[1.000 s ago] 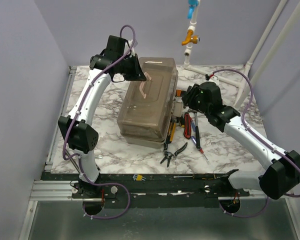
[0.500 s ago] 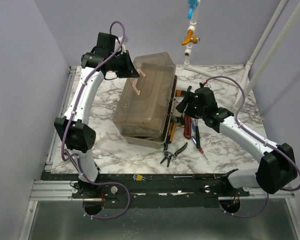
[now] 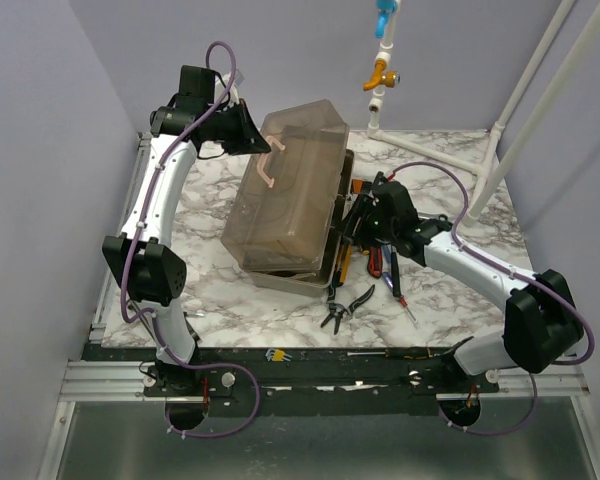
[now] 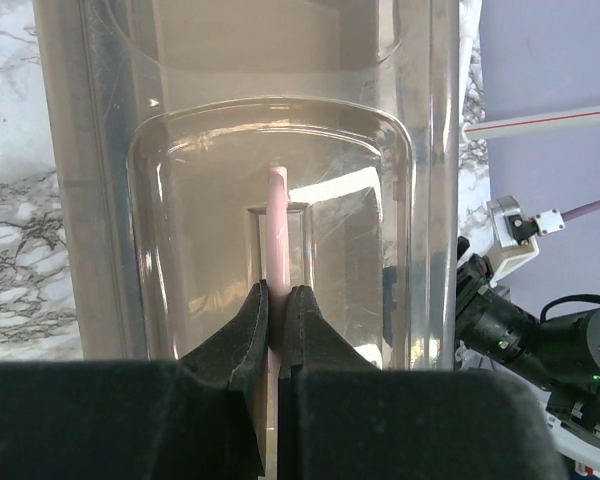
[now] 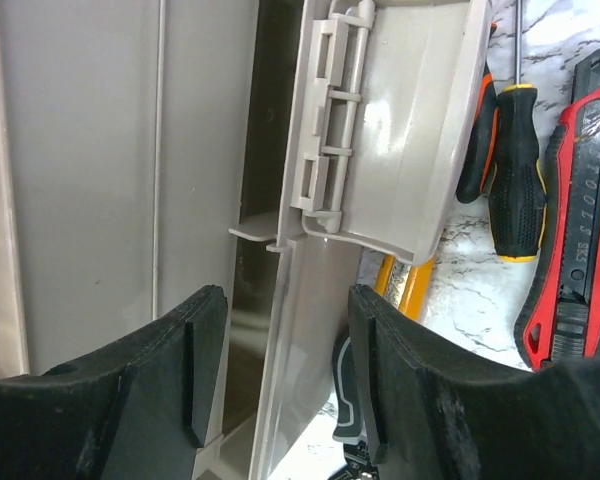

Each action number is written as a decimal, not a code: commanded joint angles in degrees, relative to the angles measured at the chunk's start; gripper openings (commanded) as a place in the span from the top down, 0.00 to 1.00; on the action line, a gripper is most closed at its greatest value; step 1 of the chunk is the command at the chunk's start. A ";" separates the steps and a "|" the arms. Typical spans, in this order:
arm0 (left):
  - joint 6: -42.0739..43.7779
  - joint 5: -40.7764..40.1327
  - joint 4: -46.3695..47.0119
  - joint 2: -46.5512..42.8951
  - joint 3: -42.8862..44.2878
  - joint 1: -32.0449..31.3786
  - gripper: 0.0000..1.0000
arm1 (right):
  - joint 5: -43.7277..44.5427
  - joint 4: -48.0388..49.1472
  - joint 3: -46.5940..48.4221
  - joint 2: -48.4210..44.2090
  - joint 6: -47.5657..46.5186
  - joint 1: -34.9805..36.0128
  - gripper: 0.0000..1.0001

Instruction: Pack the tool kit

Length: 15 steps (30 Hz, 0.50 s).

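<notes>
Translucent toolbox (image 3: 285, 215) on a marbled table (image 3: 450, 200), lid (image 3: 295, 140) tipped up by the left gripper (image 4: 277, 292), pinched shut on its pink handle (image 4: 278, 215); raise it slowly so the toolbox does not slide. Right gripper (image 5: 285, 310), half open and empty, hovers at the toolbox's right edge. Contents unclear; red knife (image 5: 575, 220), screwdrivers (image 5: 515, 170) and pliers (image 3: 345, 305) lie just right of it.

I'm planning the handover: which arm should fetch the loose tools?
Right, likely: the right gripper stands open near the red knife; the left gripper is shut on the pink handle, lid tilted.
</notes>
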 commanded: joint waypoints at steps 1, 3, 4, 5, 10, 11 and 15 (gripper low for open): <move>1.14 2.20 0.87 -2.52 1.64 2.38 1.00 | 2.25 0.61 -1.14 1.37 2.58 0.96 0.43; 0.93 2.98 0.77 -2.03 2.09 2.89 1.00 | 3.14 0.42 -1.70 1.75 3.24 1.59 0.45; 0.88 3.45 0.70 -1.69 2.28 3.21 1.00 | 3.25 0.58 -2.28 1.90 3.57 1.79 0.45; 0.86 3.71 0.57 -1.48 2.43 3.44 1.00 | 3.16 1.05 -2.73 2.03 3.71 2.07 0.45; 0.79 4.20 0.34 -0.90 2.50 4.54 1.00 | 2.51 2.93 -5.36 2.22 4.84 3.05 0.49; 0.75 4.31 0.34 -0.83 2.43 4.69 1.00 | 2.30 3.20 -5.70 2.30 4.78 3.06 0.50; 1.16 4.42 0.15 -0.59 2.29 5.39 1.00 | 2.55 2.81 -5.86 2.14 4.57 3.06 0.61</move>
